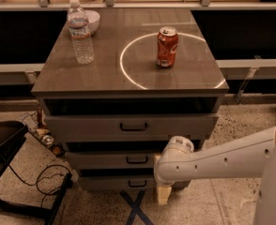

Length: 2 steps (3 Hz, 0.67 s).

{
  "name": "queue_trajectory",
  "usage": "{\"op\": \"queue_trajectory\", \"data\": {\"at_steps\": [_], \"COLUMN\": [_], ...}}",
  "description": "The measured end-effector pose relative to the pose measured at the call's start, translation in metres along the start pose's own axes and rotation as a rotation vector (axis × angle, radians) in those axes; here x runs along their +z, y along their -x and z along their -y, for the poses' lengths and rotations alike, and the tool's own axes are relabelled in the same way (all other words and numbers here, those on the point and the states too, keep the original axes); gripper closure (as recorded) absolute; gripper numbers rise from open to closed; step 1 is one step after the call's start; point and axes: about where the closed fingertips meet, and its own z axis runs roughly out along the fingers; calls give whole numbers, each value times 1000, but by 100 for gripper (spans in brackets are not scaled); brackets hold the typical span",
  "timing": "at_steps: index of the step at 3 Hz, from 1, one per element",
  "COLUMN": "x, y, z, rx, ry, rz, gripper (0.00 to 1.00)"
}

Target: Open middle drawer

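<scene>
The middle drawer (114, 160) is the second of three grey fronts in the wood-topped cabinet (128, 86). Its small dark bar handle (137, 160) shows just left of my arm. My white arm reaches in from the right, and its wrist (175, 159) covers the right end of the middle drawer front. My gripper (163, 194) hangs below the wrist, pointing down at the floor beside the bottom drawer (117, 183), lower than the middle handle and to its right. The top drawer (128, 125) has a dark gap above it.
On the cabinet top stand a water bottle (80, 32), a white bowl (92, 20) and a red soda can (167, 47) inside a white ring mark. A dark chair (4, 146), cables (44, 184) and small clutter lie on the floor to the left. A counter edge runs behind.
</scene>
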Motion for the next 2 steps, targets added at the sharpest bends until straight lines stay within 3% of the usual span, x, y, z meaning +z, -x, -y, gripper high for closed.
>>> {"op": "queue_trajectory", "data": {"at_steps": [2], "x": [33], "y": [29], "z": [-6], "rx": [-63], "ry": [34], "rz": [97], "gripper": [0]}}
